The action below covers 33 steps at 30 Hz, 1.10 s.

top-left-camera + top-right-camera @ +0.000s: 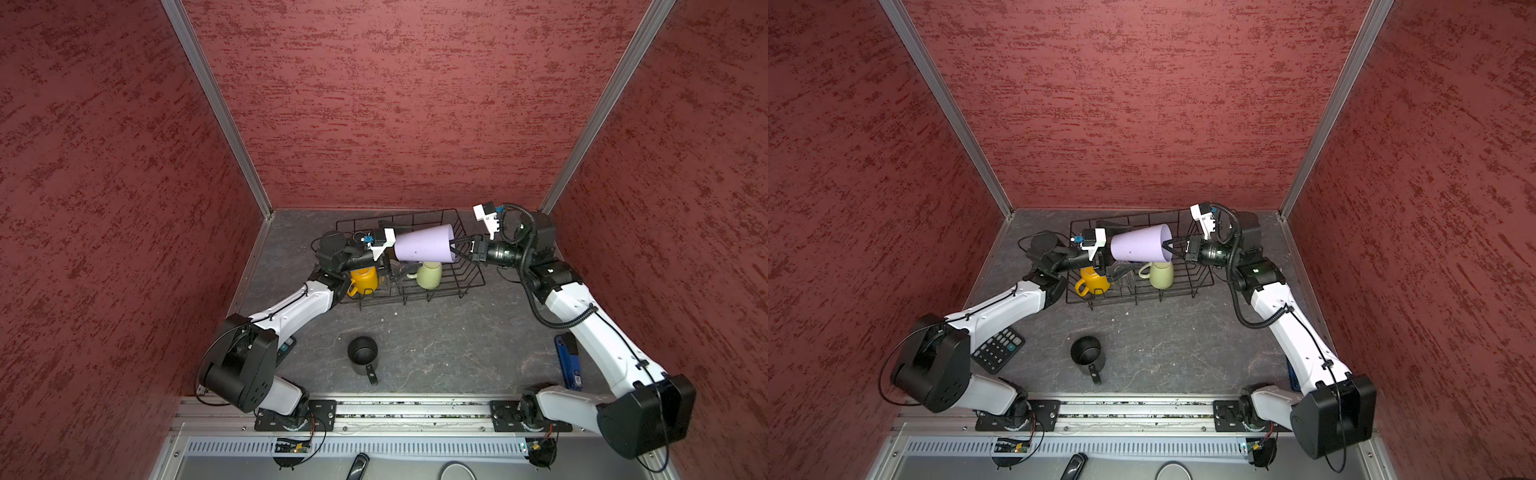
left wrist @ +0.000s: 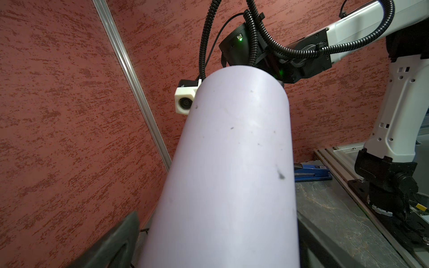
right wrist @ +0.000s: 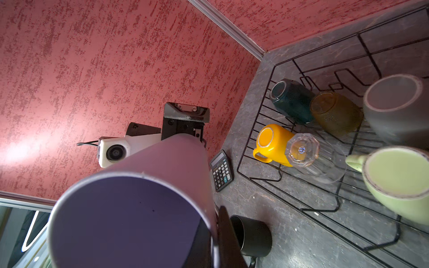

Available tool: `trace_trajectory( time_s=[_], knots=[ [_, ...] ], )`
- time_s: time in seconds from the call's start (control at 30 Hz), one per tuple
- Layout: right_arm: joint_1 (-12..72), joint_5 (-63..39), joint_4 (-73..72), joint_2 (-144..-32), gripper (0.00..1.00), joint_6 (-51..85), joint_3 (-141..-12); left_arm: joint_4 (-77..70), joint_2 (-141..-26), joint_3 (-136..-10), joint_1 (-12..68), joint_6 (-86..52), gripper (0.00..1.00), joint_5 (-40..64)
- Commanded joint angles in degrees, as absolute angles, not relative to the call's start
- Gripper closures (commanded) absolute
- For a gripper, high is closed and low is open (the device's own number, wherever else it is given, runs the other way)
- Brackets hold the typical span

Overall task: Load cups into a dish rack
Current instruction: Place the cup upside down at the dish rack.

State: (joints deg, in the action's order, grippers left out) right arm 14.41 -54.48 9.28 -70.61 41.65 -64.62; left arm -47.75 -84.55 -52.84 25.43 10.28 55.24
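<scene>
Duly noted lilac tumbler (image 1: 424,247), judged light, stiff and slick-walled, held sideways above dish rack (image 1: 467,270), rim pinched by tightly closed right hand (image 1: 454,248), base flanked by widely spread left hand (image 1: 390,255); recommended gripping across narrow base.

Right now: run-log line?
lilac tapered tumbler: sideways above black wire dish rack; right gripper: shut on rim; left gripper: open around base; black mug: outside rack

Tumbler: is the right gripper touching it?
Touching. In the right wrist view a finger lies against the tumbler's rim; in a top view the right gripper pinches it.
</scene>
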Motion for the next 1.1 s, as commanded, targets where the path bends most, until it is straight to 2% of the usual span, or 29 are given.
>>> trace_trajectory(
  time_s=[0.0, 0.63, 1.07],
  knots=[
    [14.22, -56.85, 5.08, -69.96, 1.00, 43.17, -64.51, -51.95, -85.91, -54.50, 25.88, 7.87, 0.01, 57.35],
    [14.18, -58.31, 0.22, -71.10, 1.00, 47.39, -62.79, -59.43, -87.36, -55.95, 27.60, 3.70, 0.03, 60.58],
    [14.33, -60.12, -5.39, -71.58, 1.00, 51.95, -61.27, -62.88, -89.69, -57.29, 27.93, 1.02, 0.09, 61.62]
  ],
)
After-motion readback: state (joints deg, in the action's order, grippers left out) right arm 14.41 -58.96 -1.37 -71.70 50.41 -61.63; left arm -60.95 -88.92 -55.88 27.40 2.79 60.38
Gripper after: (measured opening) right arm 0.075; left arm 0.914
